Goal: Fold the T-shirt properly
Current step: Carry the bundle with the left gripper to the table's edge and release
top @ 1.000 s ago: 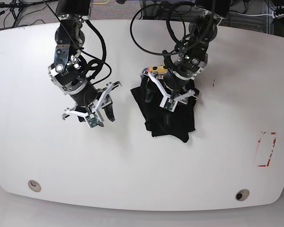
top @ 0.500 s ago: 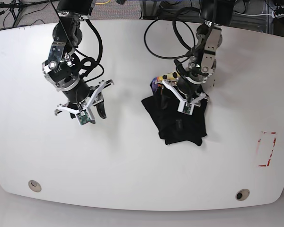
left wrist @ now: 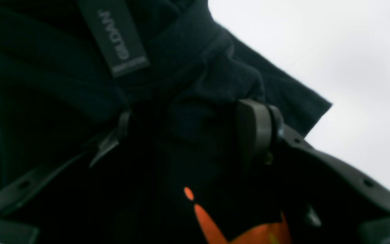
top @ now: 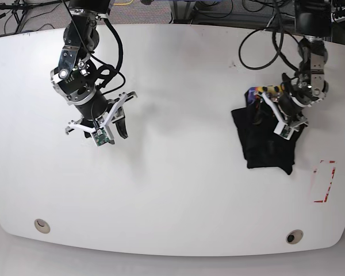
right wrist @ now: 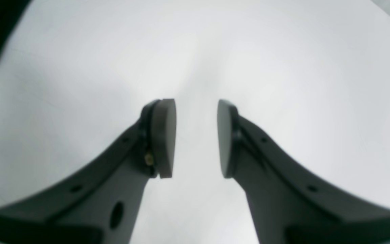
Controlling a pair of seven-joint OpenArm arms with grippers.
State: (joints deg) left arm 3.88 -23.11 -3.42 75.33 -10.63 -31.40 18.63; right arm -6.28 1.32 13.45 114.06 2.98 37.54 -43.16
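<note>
T-shirt (left wrist: pixel 195 112) bunched between left fingers (left wrist: pixel 254 132)

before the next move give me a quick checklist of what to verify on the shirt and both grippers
1. Left gripper closed on the T-shirt: ok, cloth is bunched between its pads in the left wrist view.
2. Right gripper empty: ok, jaws apart over bare table, holding nothing.
3. T-shirt fully on the table: ok, it lies short of the right edge as the base view shows it.
4. T-shirt folded into a compact bundle: ok, a small dark block.
5. Fold neat and flat: cannot tell, cloth by the left gripper looks bunched.
6. T-shirt clear of the red outline: ok, a gap shows.
</note>
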